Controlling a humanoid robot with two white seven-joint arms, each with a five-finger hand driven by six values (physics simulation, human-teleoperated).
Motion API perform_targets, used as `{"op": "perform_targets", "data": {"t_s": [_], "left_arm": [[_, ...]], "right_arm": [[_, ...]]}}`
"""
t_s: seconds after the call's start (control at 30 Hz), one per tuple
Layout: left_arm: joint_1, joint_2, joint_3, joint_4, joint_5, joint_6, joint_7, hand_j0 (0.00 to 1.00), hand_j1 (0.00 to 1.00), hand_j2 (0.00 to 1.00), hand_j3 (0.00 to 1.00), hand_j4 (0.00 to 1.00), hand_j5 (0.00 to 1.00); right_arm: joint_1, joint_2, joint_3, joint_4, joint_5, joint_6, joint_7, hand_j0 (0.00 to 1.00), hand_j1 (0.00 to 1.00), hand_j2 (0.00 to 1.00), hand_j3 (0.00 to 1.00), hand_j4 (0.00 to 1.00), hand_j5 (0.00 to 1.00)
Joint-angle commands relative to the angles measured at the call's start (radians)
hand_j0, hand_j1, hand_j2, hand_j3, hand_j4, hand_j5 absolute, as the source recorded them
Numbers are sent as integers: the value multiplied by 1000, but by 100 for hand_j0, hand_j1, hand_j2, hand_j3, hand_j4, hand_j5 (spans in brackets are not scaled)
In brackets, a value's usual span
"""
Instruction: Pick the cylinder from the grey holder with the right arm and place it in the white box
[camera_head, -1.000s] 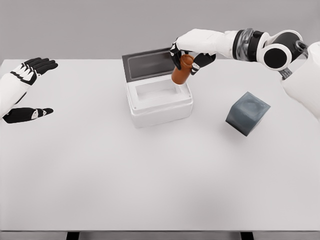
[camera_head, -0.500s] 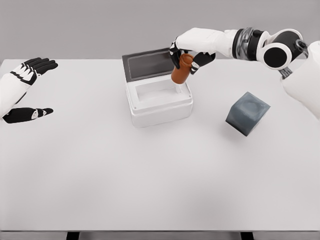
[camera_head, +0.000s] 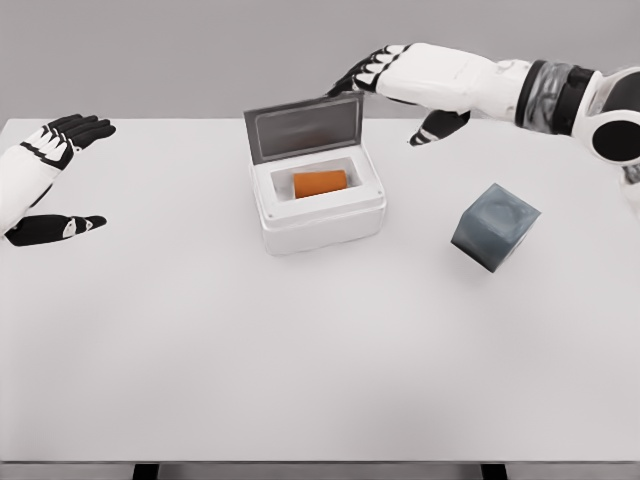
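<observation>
Inside the white box (camera_head: 268, 215), near the middle of the table (camera_head: 300, 370), the orange cylinder (camera_head: 319, 184) lies on its side, its long axis running left to right across the box floor. The box lid (camera_head: 303, 127) stands open behind it, tilted up and back, with its dark grey inner face turned toward the camera.

Above and behind the lid's right corner the right hand (camera_head: 410, 82) hangs in the air, fingers (camera_head: 362, 72) spread apart and holding nothing. Its fingertips point left over the top edge of the lid, and the thumb hangs down to the right of the box. The white arm runs off toward the upper right edge.

To the right of the box, well apart from it, the grey holder (camera_head: 495, 226) sits on the table, turned so one corner faces forward. A shallow round recess shows on its upper face.

At the far left edge the left hand (camera_head: 45, 170) rests above the table, palm turned inward, fingers stretched out and apart, grasping nothing.
</observation>
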Motion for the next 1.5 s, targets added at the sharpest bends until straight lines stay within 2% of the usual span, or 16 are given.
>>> {"op": "perform_targets", "data": {"t_s": [0.0, 0.07, 0.17, 0.2, 0.23, 0.27, 0.33, 0.37, 0.47, 0.53, 0.63, 0.73, 0.9, 1.07, 1.3, 1.47], "left_arm": [[-2, 4, 1, 0, 7, 0, 0, 100, 100, 100, 100, 100, 100], [-3, 5, -8, 0, 5, 0, -7, 100, 100, 100, 100, 100, 100], [-43, -4, -95, -1, 52, 0, -95, 100, 100, 100, 100, 100, 100], [-61, -6, -124, 0, 77, 0, -109, 100, 100, 100, 100, 100, 100], [-121, -1, -215, 0, 209, 0, -174, 100, 100, 100, 100, 100, 100], [-169, 1, -269, 0, 334, 0, -269, 100, 100, 100, 100, 100, 100], [-222, -2, -284, -1, 512, 0, -393, 100, 100, 100, 100, 100, 100], [-245, -1, -284, -1, 589, 8, -412, 100, 100, 100, 100, 100, 100], [-298, -1, -286, -4, 729, 197, -441, 100, 100, 100, 100, 100, 100], [-374, -4, -286, 0, 792, 341, -487, 100, 100, 100, 100, 100, 100], [-468, -9, -330, 57, 795, 433, -488, 100, 100, 100, 100, 100, 100], [-594, -68, -473, 209, 797, 450, -488, 100, 100, 100, 100, 100, 100], [-690, -157, -617, 378, 792, 450, -488, 100, 100, 100, 100, 100, 100], [-719, -197, -646, 461, 781, 453, -488, 100, 100, 100, 100, 100, 100], [-741, -226, -646, 467, 698, 439, -485, 100, 100, 100, 100, 100, 100], [-742, -226, -646, 453, 700, 379, -485, 100, 100, 100, 100, 100, 100]], "right_arm": [[9, -88, -94, -48, -5, -4, -1, 100, 100, 100, 100, 100, 100], [92, -126, -118, -41, -3, -7, -1, 100, 100, 100, 100, 100, 100], [323, -110, -386, -36, 1, -33, -1, 100, 100, 100, 100, 100, 100], [354, -96, -423, -35, 3, -38, -1, 100, 100, 100, 100, 100, 100], [407, -63, -476, -30, 6, -61, -1, 100, 100, 100, 100, 100, 100], [410, -62, -486, -28, 5, -76, -1, 100, 100, 100, 100, 100, 100], [417, -62, -491, -28, 6, -78, -1, 100, 100, 100, 100, 100, 100], [419, -60, -491, -28, 5, -76, -1, 100, 100, 100, 100, 100, 100], [422, -48, -483, -18, 6, -70, -1, 100, 100, 100, 100, 100, 100], [436, -31, -482, -16, 6, -65, -1, 100, 100, 100, 100, 100, 100], [436, -31, -480, 4, 8, -65, -1, 100, 100, 100, 100, 100, 100], [437, -30, -479, 2, 6, -65, -1, 100, 100, 100, 100, 100, 100], [451, -33, -476, 2, 6, -67, -1, 100, 100, 100, 100, 100, 100], [454, -42, -477, -7, -3, -68, -1, 100, 100, 100, 100, 100, 100], [457, -33, -479, -10, -5, -65, -1, 100, 100, 100, 100, 100, 100], [465, -34, -482, -24, -6, -68, -1, 100, 100, 100, 100, 100, 100]]}}
